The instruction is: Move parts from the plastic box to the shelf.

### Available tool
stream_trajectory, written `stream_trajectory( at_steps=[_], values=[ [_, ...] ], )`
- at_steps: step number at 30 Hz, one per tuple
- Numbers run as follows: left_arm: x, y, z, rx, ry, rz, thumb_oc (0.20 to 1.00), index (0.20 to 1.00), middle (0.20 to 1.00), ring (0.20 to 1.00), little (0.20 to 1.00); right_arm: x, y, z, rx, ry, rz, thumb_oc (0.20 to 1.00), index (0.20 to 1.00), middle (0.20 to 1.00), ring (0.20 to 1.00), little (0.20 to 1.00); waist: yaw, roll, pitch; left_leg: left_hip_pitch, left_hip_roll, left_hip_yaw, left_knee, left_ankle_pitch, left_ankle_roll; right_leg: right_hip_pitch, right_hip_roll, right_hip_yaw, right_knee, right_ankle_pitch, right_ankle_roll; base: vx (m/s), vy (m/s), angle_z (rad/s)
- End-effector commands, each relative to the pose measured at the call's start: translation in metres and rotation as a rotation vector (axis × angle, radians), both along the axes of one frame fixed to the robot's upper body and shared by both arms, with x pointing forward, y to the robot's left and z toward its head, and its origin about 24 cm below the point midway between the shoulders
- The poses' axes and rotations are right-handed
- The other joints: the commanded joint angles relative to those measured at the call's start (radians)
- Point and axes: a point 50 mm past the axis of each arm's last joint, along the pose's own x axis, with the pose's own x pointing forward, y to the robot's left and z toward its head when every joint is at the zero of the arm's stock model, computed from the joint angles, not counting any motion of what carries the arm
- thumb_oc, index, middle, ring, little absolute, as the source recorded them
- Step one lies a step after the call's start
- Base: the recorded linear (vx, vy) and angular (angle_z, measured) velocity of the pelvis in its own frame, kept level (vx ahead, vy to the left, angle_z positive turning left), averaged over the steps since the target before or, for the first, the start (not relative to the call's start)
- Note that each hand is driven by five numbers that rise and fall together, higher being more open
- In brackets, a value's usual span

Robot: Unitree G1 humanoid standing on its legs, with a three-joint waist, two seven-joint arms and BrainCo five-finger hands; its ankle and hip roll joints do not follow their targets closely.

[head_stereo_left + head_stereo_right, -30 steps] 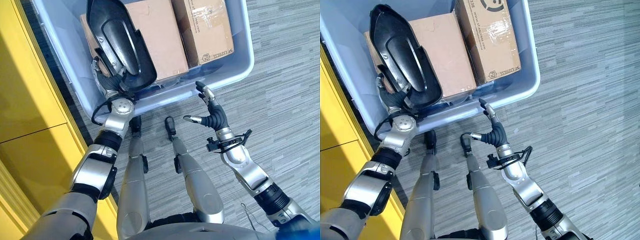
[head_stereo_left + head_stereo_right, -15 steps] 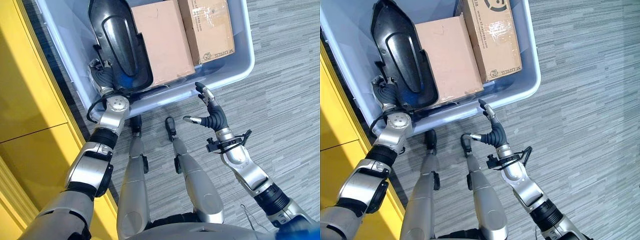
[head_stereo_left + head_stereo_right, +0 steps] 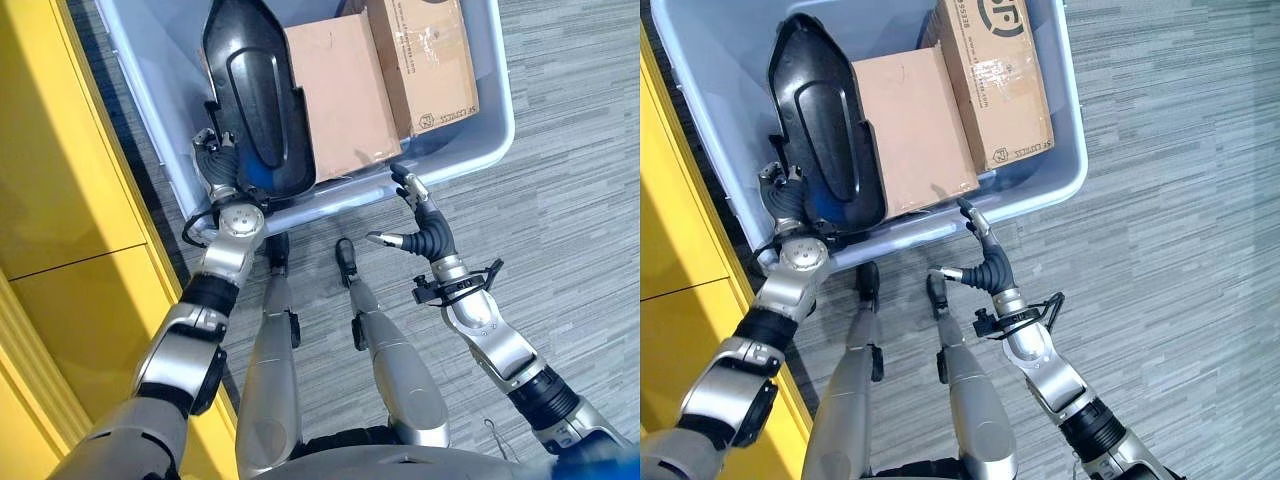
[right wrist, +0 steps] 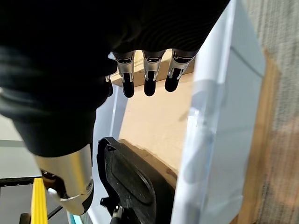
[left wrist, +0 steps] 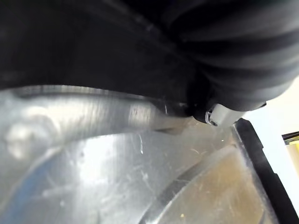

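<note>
At far left stands the yellow shelf (image 3: 60, 150), smooth flat panels. Beside it my left hand (image 3: 218, 170) reaches over the near rim of the plastic box (image 3: 497, 110); its fingers sit at the black part (image 3: 255, 100) near its lower end, but I cannot tell whether they grip it. The part, a long moulded shell with a glossy curved face and a raised oval centre, stands tilted on its lower end in the box's left side, leaning against the plain cardboard box (image 3: 340, 90). I judge it stiff, light and somewhat slick, best taken by its rim near the lower end. A taped cardboard box (image 3: 425, 60) lies further right. My right hand (image 3: 420, 225) hovers just outside the rim, fingers straight and spread, holding nothing.
</note>
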Motion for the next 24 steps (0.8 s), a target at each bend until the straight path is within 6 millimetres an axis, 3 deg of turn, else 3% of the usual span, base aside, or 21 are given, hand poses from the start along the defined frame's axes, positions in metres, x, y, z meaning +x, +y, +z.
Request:
stream_trajectory(
  at_steps=[1,9,16,21,24],
  values=[
    [-0.013,0.019,0.019,0.038,-0.137,0.056,0.200,0.200,0.200,0.200,0.200,-0.008,-0.012,0.012,0.056,-0.061,-0.023,1.000,1.000,1.000,1.000,1.000,-0.009,0.001,-0.061,0.096,0.046,0.087,0.013,-0.108,-0.054,0.015,-0.093,-0.067,0.047,-0.018,0.069,0.00,0.000,0.00],
    [-0.048,0.044,0.057,0.252,-0.324,0.163,0.200,0.200,0.200,0.200,0.200,-0.004,-0.015,0.010,0.034,-0.050,-0.018,1.000,1.000,1.000,1.000,1.000,0.023,0.028,-0.101,0.127,0.039,0.084,0.008,-0.119,-0.054,0.050,-0.105,-0.076,0.038,-0.021,0.072,0.00,0.000,0.00],
    [-0.064,0.043,0.081,0.352,-0.442,0.165,0.200,0.200,0.200,0.200,0.200,-0.004,-0.014,0.009,0.024,-0.040,0.005,1.000,1.000,1.000,1.000,1.000,0.031,0.043,-0.128,0.151,0.035,0.080,0.005,-0.122,-0.054,0.071,-0.111,-0.082,0.032,-0.020,0.074,-0.01,0.007,0.04],
    [-0.077,0.030,0.094,0.360,-0.540,0.053,0.200,0.200,0.200,0.200,0.200,-0.005,-0.014,0.004,0.009,-0.014,0.020,1.000,1.000,1.000,1.000,1.000,0.034,0.061,-0.155,0.180,0.035,0.078,0.004,-0.123,-0.052,0.094,-0.115,-0.085,0.030,-0.018,0.074,0.00,0.000,0.00],
    [-0.083,0.016,0.081,0.255,-0.529,-0.160,0.200,0.200,0.200,0.200,0.200,-0.007,-0.021,-0.004,-0.001,0.033,0.004,1.000,1.000,1.000,1.000,1.000,0.036,0.080,-0.184,0.223,0.038,0.069,0.008,-0.129,-0.049,0.125,-0.112,-0.089,0.054,-0.041,0.066,0.01,-0.012,0.00]
  ],
)
